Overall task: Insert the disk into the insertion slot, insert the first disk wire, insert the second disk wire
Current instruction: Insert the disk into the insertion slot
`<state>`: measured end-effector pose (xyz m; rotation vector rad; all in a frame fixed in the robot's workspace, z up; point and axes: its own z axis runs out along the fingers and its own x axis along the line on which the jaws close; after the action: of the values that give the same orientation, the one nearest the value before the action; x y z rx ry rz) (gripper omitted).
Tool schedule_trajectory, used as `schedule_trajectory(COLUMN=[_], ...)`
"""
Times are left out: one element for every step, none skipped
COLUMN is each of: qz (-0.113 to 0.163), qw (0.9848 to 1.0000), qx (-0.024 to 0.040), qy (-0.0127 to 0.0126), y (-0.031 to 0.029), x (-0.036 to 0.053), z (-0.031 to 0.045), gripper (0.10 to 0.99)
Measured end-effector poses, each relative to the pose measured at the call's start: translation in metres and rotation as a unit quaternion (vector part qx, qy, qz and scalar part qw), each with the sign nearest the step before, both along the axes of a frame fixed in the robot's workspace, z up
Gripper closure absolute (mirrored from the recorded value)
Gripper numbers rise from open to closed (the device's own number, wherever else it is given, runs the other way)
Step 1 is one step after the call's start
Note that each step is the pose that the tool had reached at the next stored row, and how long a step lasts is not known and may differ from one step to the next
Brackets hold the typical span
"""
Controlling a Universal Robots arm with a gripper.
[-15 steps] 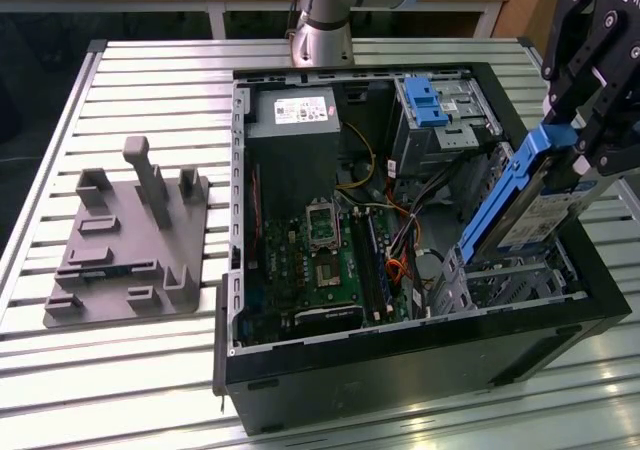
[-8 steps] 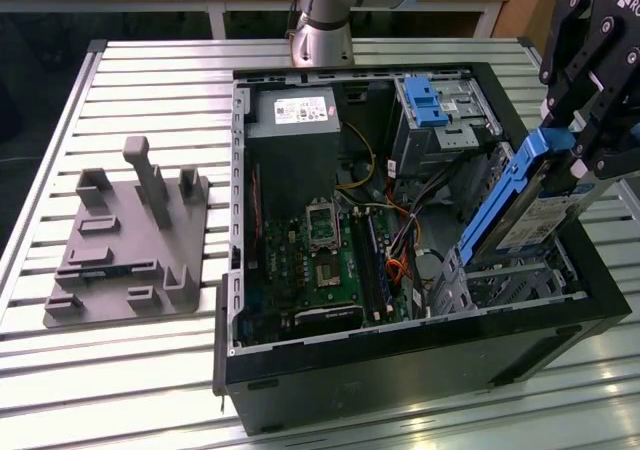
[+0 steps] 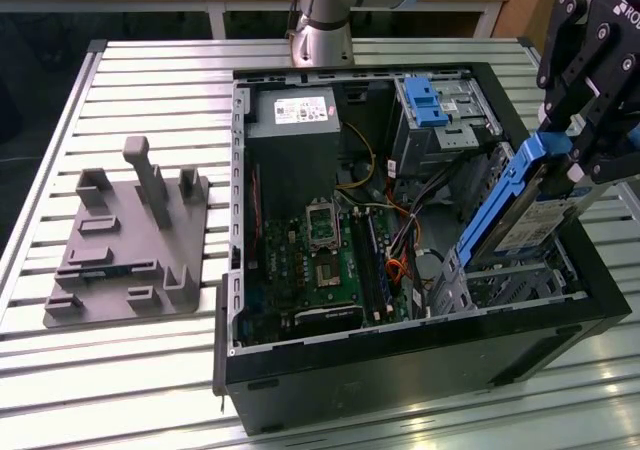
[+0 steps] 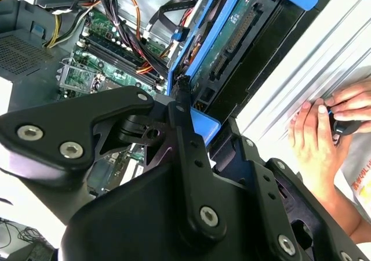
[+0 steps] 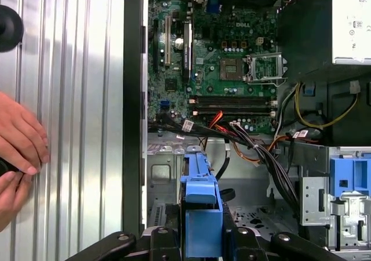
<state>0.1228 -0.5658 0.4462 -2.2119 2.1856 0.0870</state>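
Jaws: clamped on the blue top edge of the disk (image 3: pixel 522 220).
Disk place: tilted, lower end at the insertion slot (image 3: pixel 505 288) mouth, upper end above it.
Progress: insertion partway; seating and both wire steps apparently remain.

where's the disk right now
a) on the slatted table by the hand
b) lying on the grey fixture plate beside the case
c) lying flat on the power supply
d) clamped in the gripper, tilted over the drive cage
D: in the exterior view the gripper is shut on the blue top edge of the disk, which leans at a slant with its lower end at the insertion slot inside the open case.
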Motion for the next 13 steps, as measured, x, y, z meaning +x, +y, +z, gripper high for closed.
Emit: schedule_trajectory(qz=[0.0,0.0,0.0,0.0,0.0,0.0,0.0,0.0,0.0,0.0,0.0,0.0,0.0], qw=[1.0,1.0,1.0,1.0,1.0,1.0,1.0,1.0,1.0,1.0,1.0,1.0,1.0], qx=[0.0,-0.0001,-0.0001,-0.0001,-0.0001,-0.0001,-0.0001,-0.0002,-0.0002,-0.0002,-0.0002,-0.0002,-0.0002], qy=[0.0,0.0,0.0,0.0,0.0,0.0,0.0,0.0,0.0,0.0,0.0,0.0,0.0], y=[0.0,0.0,0.0,0.0,0.0,0.0,0.0,0.0,0.0,0.0,0.0,0.0,0.0], x=[0.0,0.0,0.0,0.0,0.0,0.0,0.0,0.0,0.0,0.0,0.0,0.0,0.0], z=[-0.0005,-0.0009,-0.0013,-0.0017,-0.0022,-0.0027,-0.0031,-0.0036,-0.0042,-0.0047,-0.0053,-0.0059,-0.0065], gripper=[0.722,0.722,0.722,0.722,0.722,0.722,0.722,0.722,0.722,0.722,0.722,0.722,0.722])
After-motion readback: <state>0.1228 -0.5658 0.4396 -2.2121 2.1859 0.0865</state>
